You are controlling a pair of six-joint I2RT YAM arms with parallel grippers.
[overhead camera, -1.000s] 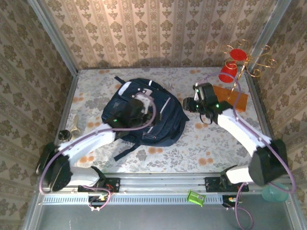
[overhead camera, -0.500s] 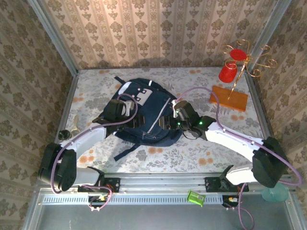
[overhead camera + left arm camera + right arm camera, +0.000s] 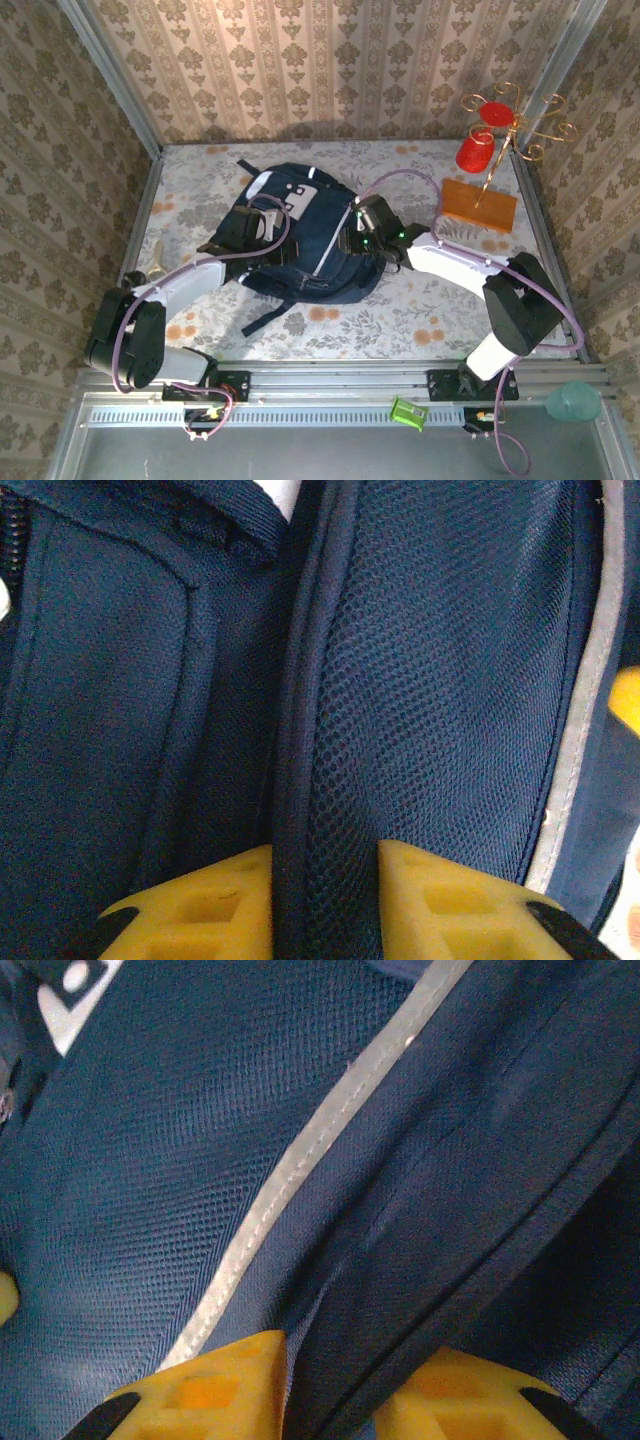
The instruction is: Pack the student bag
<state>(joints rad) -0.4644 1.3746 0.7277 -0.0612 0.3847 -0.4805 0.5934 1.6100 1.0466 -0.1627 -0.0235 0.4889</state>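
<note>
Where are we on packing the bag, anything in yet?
Done: nothing looks packed; the orange flat item lies outside, right of the student bag. In hand: the left gripper and right gripper each appear to pinch a fold of its fabric, on opposite sides, seemingly to open it. Left: opening the bag and loading items.

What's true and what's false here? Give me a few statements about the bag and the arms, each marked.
1. The left gripper and the right gripper each have a fold of the student bag between their fingers. True.
2. The bag stands upright. False: it lies flat on the table.
3. The red cup is inside the bag. False: it is at the gold stand.
4. An orange board lies right of the bag. True.
</note>
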